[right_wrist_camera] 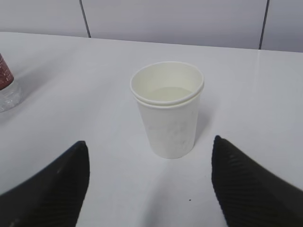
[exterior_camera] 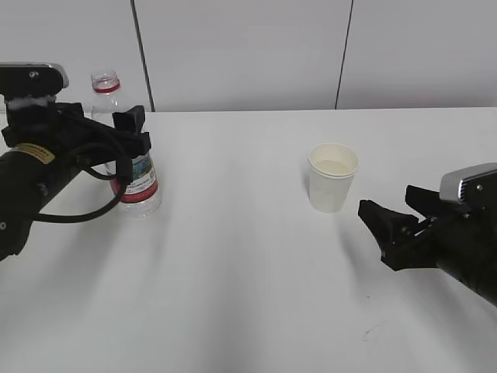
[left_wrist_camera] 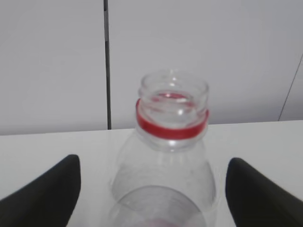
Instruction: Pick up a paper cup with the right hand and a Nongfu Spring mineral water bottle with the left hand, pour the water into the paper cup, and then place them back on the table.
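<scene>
The Nongfu Spring mineral water bottle (exterior_camera: 138, 180) stands upright on the table (exterior_camera: 233, 264) at the far left, uncapped, with its red neck ring showing. My left gripper (exterior_camera: 133, 132) is open, with its fingers on either side of the bottle's body and a gap on both sides in the left wrist view, where the bottle (left_wrist_camera: 173, 118) sits between the black fingertips (left_wrist_camera: 49, 191). The paper cup (exterior_camera: 332, 177) stands upright right of centre, with a liquid surface showing inside. My right gripper (exterior_camera: 387, 203) is open and empty, just short of the cup (right_wrist_camera: 168, 109), pointing at it.
A white panelled wall with dark seams (exterior_camera: 140, 47) runs behind the table's far edge. A small dark scuff mark (exterior_camera: 371, 334) lies near the front right. The bottle's base (right_wrist_camera: 5, 90) shows at the left edge of the right wrist view.
</scene>
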